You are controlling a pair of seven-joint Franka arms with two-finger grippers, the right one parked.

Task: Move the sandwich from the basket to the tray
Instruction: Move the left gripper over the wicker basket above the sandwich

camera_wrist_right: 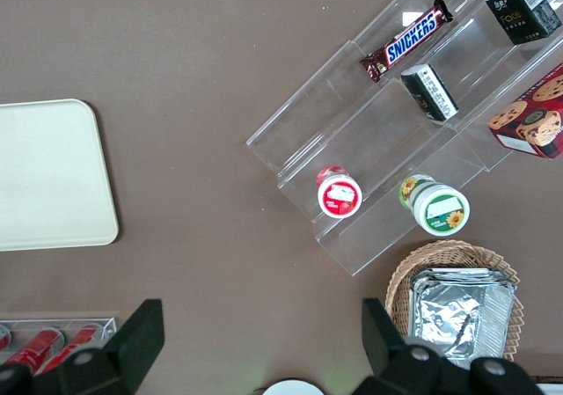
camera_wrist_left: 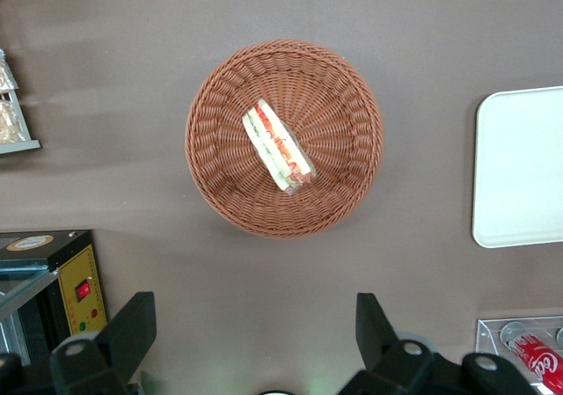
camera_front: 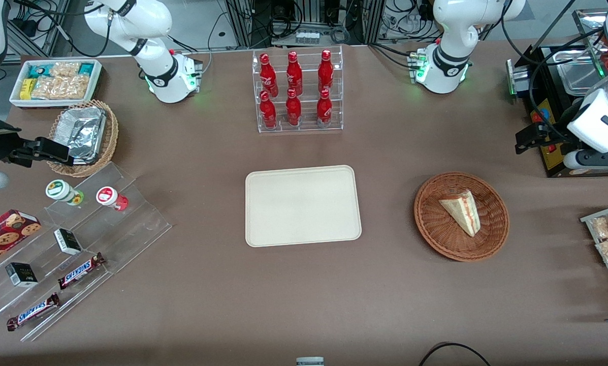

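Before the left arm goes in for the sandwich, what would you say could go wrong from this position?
The gripper hangs open, high above the table and off to one side of the basket, holding nothing.

1. The sandwich lies on the basket's bottom, so closing fingers may slide off or squash the soft bread.
2. The light basket could shift or lift with the grasp.
3. The tray has a raised rim; a low carry might clip it, though its bare surface leaves room.
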